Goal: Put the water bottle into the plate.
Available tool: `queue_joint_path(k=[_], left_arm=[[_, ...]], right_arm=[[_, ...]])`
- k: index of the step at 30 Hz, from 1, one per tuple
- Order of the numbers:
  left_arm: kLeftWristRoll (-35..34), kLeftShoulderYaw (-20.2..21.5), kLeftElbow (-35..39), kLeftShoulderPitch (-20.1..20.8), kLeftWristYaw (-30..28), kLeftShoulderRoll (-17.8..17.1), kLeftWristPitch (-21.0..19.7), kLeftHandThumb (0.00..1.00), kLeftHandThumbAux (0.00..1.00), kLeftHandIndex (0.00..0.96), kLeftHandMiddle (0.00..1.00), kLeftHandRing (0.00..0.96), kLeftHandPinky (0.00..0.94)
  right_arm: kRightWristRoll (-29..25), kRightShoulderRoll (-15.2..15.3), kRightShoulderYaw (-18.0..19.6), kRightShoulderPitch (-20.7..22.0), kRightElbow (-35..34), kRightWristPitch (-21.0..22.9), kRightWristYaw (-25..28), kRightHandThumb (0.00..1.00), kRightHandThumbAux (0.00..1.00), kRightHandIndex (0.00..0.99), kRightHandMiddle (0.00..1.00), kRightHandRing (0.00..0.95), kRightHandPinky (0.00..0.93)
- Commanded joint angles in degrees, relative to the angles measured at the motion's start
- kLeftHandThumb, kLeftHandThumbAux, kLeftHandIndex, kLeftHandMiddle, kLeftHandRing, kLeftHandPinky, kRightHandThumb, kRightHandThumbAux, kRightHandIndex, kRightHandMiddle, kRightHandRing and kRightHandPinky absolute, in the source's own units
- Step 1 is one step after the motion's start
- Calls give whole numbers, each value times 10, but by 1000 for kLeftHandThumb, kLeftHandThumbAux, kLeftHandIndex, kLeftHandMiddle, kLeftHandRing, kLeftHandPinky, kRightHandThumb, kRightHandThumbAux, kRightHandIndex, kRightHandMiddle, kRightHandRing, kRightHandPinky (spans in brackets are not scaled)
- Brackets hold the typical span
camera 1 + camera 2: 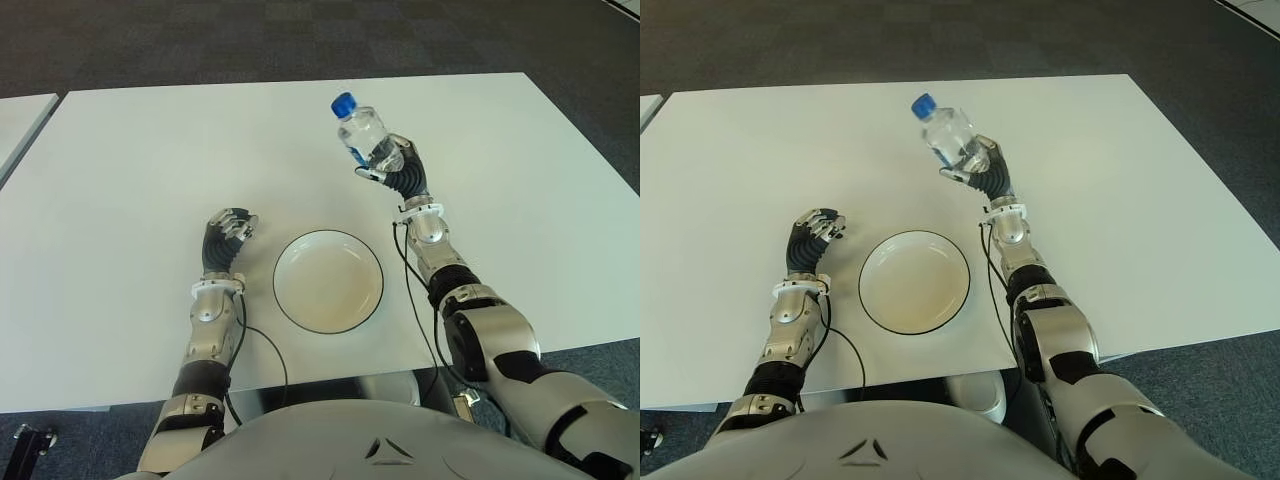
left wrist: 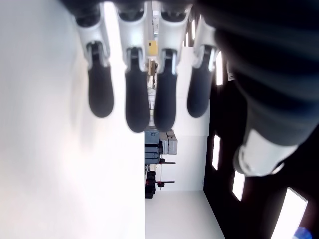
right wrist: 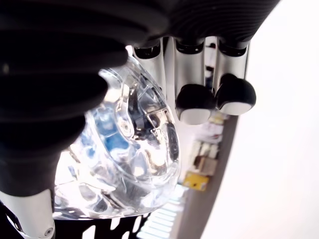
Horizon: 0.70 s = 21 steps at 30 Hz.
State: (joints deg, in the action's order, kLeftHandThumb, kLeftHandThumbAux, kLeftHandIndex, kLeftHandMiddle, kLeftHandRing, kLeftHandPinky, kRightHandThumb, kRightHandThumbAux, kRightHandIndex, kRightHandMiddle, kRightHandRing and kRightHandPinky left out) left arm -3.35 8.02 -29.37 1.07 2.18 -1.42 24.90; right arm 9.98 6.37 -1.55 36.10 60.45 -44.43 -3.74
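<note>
**Gripping the bottle above the table, plate empty**

Holding the water bottle [image 1: 365, 138] aloft, the right hand [image 1: 398, 172] was raised over the white table [image 1: 140, 170], beyond the plate [image 1: 328, 281] and a little to its right side. Fingers [image 3: 193, 102] curled around the clear body of the bottle, thumb pressing from the opposite side; the bottle's base sat in the grip and the blue cap [image 1: 343, 103] stuck out past the fingertips, tilted away from the robot and to its left. Bottle was off the table surface, not touching the plate.

Plate was white with a dark rim, nothing in it, lying flat on the table nearer the robot than the right hand's fingers, well apart from the bottle.

Left hand [image 1: 228, 236] showed just beside the plate, on its left. Its fingers [image 2: 137, 102] were bent loosely, side by side, holding nothing; the thumb stood apart from them. Could not tell if the hand touched the table.

Dark cables [image 1: 415, 300] ran along both forearms near the table's front edge.
</note>
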Motion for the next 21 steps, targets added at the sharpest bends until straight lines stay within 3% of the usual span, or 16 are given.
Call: queue_joint_path(k=[1,8,11,14,21], left_arm=[[5,-1,-8,-9,7,3,-19,835,675,421,471,504,501],[3,0,-7,-9,7,5,-19,835,675,420,472,504,500],[3,0,-9,-8,7,5,-17,835,675,421,472,506,501],[2,0,-10,-8,6,5,-16,835,675,421,471,506,501],[2,1,-12,-8,6,6,-15,835,675,422,471,505,500]], right_arm=[[-19,0,-18,-40,-76,-26,63,705,721,439,893,887,877],[-23,0,-48,-92,-180,-2,130,706,721,439,889,885,870],[-1,6,-67,-110,-215,-2,141,706,721,439,893,888,880],[15,13,-80,-119,-233,-5,147,706,722,438,903,895,893],[5,35,-119,-148,-267,7,219,707,720,439,902,897,883]])
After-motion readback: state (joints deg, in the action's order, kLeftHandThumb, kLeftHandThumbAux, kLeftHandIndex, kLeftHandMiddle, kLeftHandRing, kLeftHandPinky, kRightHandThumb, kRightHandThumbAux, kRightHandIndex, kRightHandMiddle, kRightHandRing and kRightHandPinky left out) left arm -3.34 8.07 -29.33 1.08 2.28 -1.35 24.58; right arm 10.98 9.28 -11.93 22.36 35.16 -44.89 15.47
